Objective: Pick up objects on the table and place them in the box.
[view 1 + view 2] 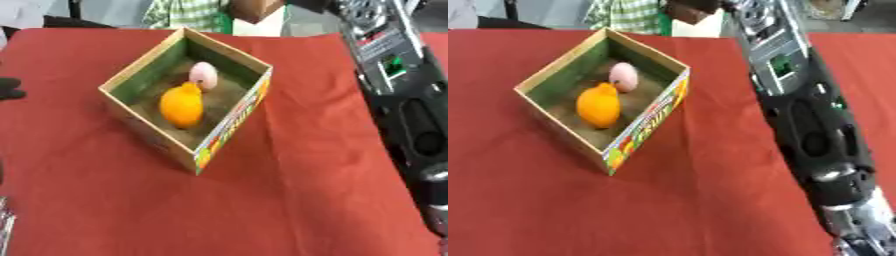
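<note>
Open cardboard box (229, 127) sits near the red-clothed table's (289, 200) far edge, holding the orange fruit-shaped object (182, 106) touching the pale pink egg-shaped object (204, 75), so both count as placed; right arm (815, 130) crosses the right edge, finger state undeterminable.

One box (229, 120) holds two things: one orange fruit (182, 105) and one pink egg-shaped object (204, 75).
</note>
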`<action>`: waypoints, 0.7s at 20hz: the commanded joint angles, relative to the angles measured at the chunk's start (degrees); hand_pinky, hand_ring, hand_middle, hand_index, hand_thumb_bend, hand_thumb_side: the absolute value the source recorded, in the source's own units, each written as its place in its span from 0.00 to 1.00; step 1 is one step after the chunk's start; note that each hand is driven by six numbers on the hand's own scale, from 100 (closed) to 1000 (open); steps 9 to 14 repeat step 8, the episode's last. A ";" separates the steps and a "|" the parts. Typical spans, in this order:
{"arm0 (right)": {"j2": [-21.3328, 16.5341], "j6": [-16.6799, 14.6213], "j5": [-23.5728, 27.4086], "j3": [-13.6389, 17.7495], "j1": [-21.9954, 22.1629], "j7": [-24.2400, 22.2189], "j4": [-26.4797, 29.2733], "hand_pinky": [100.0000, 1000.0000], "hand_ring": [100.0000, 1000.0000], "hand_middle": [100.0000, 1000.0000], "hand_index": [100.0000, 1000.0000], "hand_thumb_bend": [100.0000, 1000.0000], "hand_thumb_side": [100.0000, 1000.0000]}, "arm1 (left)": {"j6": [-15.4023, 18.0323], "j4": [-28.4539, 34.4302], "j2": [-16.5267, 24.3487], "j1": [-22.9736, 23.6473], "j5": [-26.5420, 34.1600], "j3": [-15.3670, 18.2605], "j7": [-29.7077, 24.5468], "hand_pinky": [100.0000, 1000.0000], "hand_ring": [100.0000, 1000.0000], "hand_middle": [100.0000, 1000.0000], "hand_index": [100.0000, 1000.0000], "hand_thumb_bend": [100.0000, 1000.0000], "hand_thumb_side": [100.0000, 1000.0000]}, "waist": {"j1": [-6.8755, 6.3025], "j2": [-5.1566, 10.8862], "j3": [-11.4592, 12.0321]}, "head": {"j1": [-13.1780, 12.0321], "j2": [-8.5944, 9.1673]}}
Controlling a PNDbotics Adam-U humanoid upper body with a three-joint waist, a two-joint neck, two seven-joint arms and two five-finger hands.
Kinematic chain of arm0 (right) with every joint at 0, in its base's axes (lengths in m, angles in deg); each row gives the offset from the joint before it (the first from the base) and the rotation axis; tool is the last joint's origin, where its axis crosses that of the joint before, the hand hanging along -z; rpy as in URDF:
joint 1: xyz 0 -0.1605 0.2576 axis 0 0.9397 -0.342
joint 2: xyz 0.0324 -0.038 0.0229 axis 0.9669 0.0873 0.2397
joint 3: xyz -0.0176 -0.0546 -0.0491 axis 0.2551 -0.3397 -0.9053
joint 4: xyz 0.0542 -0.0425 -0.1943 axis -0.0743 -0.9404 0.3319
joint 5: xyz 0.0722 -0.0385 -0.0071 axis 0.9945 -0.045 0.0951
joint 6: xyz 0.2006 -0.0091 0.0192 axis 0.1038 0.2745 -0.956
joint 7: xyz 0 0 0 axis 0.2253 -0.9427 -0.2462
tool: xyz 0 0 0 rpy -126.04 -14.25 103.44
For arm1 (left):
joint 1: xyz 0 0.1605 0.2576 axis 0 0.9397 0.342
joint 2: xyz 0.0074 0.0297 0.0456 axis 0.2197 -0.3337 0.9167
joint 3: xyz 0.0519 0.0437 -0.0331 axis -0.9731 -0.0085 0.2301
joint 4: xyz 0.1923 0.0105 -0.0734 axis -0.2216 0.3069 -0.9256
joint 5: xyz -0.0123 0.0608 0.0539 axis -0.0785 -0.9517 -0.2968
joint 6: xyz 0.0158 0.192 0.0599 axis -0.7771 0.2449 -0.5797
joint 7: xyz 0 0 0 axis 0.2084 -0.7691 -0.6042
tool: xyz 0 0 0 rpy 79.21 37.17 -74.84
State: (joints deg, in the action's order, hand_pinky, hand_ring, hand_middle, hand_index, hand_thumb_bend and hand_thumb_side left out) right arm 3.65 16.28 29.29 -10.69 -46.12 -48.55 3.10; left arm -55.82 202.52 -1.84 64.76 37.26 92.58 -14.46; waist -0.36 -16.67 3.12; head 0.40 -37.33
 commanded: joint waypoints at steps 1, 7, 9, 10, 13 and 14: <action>-3.92 -0.48 3.03 2.73 0.91 2.79 5.37 0.90 0.87 0.71 0.92 0.00 0.92 | 0.04 1.14 0.54 -0.10 -0.38 0.78 0.70 0.52 0.54 0.61 0.70 0.00 0.60 | -0.39 1.49 -0.16 | -0.75 -0.41; -8.01 -0.21 8.17 5.33 7.85 7.93 13.72 0.83 0.81 0.71 0.91 0.00 0.96 | 0.14 1.14 0.59 0.16 -0.65 1.42 2.27 0.52 0.54 0.61 0.70 0.00 0.60 | -0.70 1.79 -0.91 | -1.88 -1.33; -8.32 -0.35 8.99 5.57 9.16 8.75 15.06 0.83 0.81 0.71 0.91 0.00 0.96 | 0.15 1.14 0.60 0.19 -0.69 1.46 2.47 0.52 0.54 0.61 0.70 0.00 0.60 | -0.69 1.80 -1.02 | -2.00 -1.46; -8.32 -0.35 8.99 5.57 9.16 8.75 15.06 0.83 0.81 0.71 0.91 0.00 0.96 | 0.15 1.14 0.60 0.19 -0.69 1.46 2.47 0.52 0.54 0.61 0.70 0.00 0.60 | -0.69 1.80 -1.02 | -2.00 -1.46; -8.32 -0.35 8.99 5.57 9.16 8.75 15.06 0.83 0.81 0.71 0.91 0.00 0.96 | 0.15 1.14 0.60 0.19 -0.69 1.46 2.47 0.52 0.54 0.61 0.70 0.00 0.60 | -0.69 1.80 -1.02 | -2.00 -1.46; -8.32 -0.35 8.99 5.57 9.16 8.75 15.06 0.83 0.81 0.71 0.91 0.00 0.96 | 0.15 1.14 0.60 0.19 -0.69 1.46 2.47 0.52 0.54 0.61 0.70 0.00 0.60 | -0.69 1.80 -1.02 | -2.00 -1.46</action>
